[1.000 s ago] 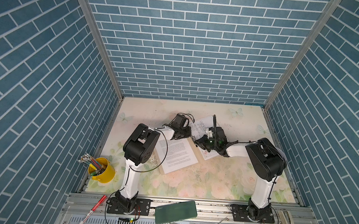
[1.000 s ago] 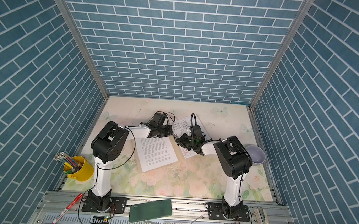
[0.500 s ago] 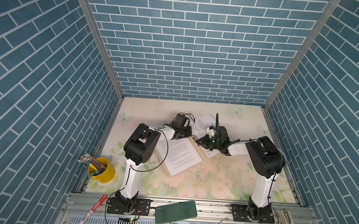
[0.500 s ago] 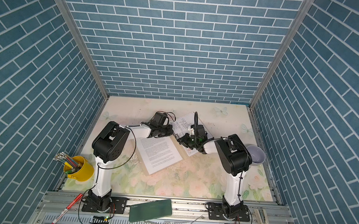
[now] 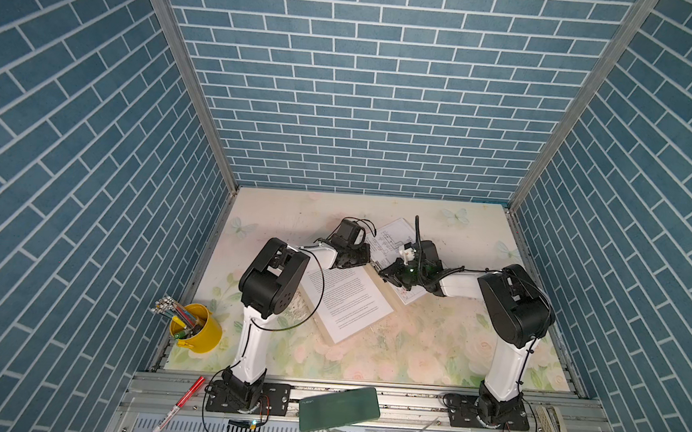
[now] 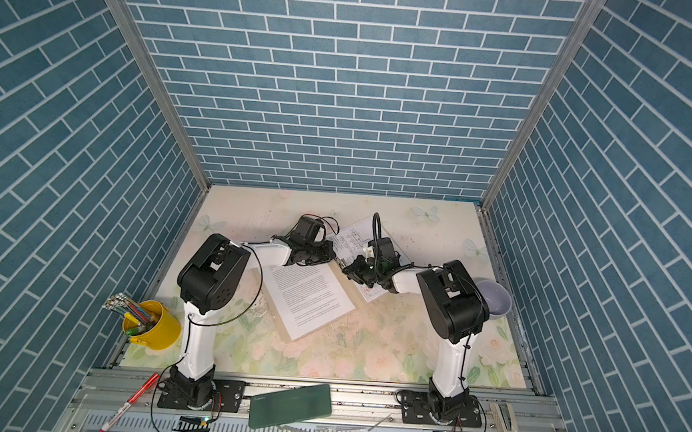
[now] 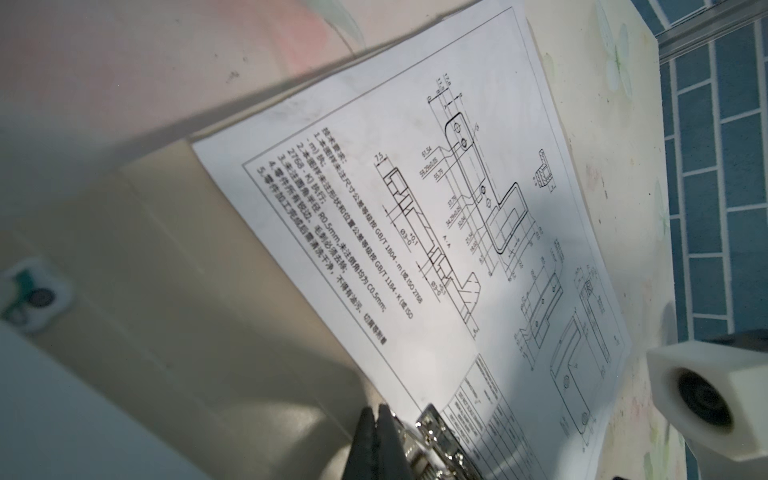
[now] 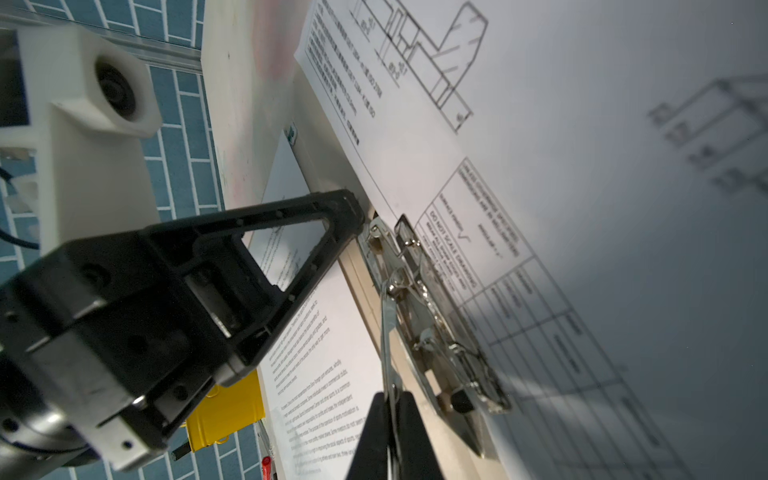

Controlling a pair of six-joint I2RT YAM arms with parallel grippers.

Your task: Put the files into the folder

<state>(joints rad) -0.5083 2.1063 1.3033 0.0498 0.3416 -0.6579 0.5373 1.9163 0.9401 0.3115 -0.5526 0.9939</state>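
Right fingers [image 8: 370, 440] are pinching the lever [image 8: 386, 345]; left fingers [image 8: 336, 208], closed on nothing, are bracing the folder [image 7: 187, 270] beside it. Best swinging it slowly, without dragging the drawing [image 8: 540, 166].

The drawing sheet [image 7: 436, 216], printed with black line diagrams and a block of Chinese notes, lay across the tan folder [image 7: 187, 291]; the left gripper [image 7: 376, 424] had its jaws pressed together just beside the metal clip [image 7: 432, 444]; a white camera housing [image 7: 706, 395] sat near the sheet's corner; a green-and-white sticker [image 7: 31, 295] marked the folder.
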